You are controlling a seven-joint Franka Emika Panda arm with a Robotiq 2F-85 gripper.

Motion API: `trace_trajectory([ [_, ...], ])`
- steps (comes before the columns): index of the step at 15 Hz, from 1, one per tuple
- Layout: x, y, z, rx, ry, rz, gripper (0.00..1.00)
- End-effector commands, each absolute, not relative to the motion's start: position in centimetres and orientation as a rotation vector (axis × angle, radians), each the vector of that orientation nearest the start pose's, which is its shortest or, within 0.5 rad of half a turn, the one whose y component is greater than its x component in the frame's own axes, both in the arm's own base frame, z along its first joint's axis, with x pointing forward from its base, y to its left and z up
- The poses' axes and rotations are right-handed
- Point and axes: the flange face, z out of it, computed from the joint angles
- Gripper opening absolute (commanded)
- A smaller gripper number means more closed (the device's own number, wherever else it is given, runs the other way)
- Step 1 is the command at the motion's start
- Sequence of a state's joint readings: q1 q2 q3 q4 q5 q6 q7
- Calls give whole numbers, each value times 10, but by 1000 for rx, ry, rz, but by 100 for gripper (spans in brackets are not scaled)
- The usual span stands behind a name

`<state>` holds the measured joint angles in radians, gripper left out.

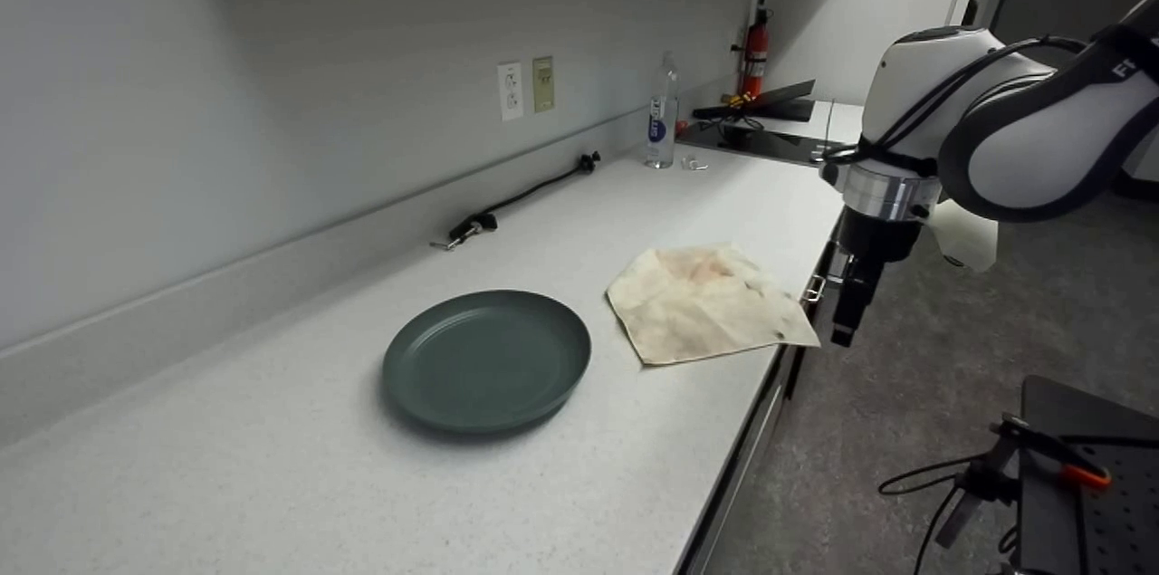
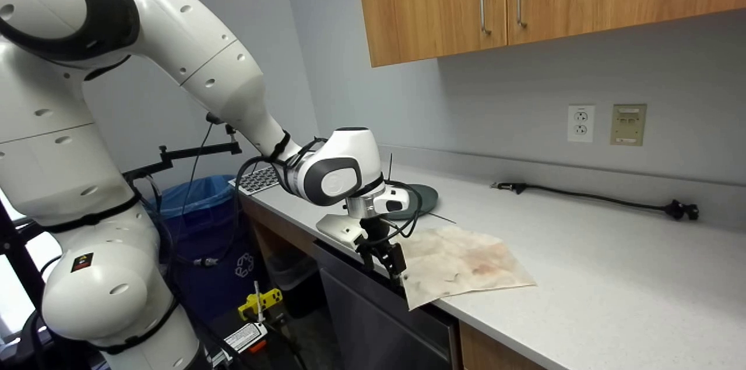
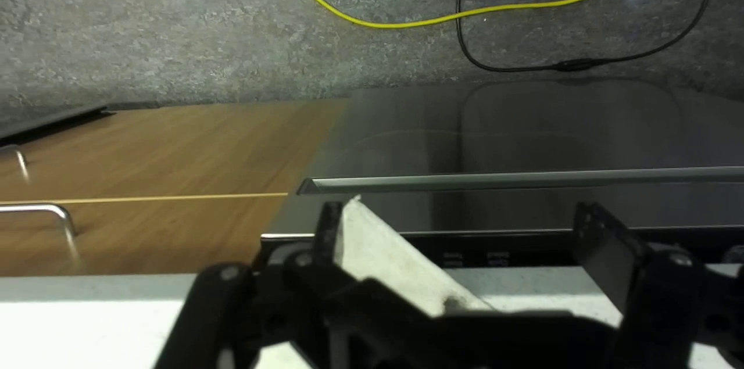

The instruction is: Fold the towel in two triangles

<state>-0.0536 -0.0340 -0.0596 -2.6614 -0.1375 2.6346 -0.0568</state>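
A stained cream towel lies on the counter in both exterior views [image 1: 715, 308] [image 2: 466, 262]. It looks mostly spread out, with one corner hanging over the counter's front edge. In the wrist view that towel corner [image 3: 386, 267] shows between the fingers, close to or against the left-hand finger. My gripper [image 3: 462, 218] is open, with a wide gap to the right-hand finger. In both exterior views the gripper [image 1: 846, 335] [image 2: 396, 265] points down just off the front edge beside the corner. Part of the towel is hidden behind the gripper body in the wrist view.
A dark green plate [image 1: 489, 362] lies on the counter beside the towel. A black cable [image 1: 534, 190] and a clear bottle [image 1: 663, 118] are along the wall. A dark appliance front [image 3: 523, 136] is below the counter edge. Wooden cabinets [image 2: 437, 9] hang above.
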Motion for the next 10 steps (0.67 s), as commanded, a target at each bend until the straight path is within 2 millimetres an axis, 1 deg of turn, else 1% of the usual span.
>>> trace_trajectory([
  [1, 428, -73, 238, -3193, -54, 12, 100],
  [3, 431, -90, 230, -3172, -11, 25, 100],
  [5, 437, -104, 219, -3148, -39, 54, 100],
  [10, 451, -116, 192, -3100, -228, 143, 100],
])
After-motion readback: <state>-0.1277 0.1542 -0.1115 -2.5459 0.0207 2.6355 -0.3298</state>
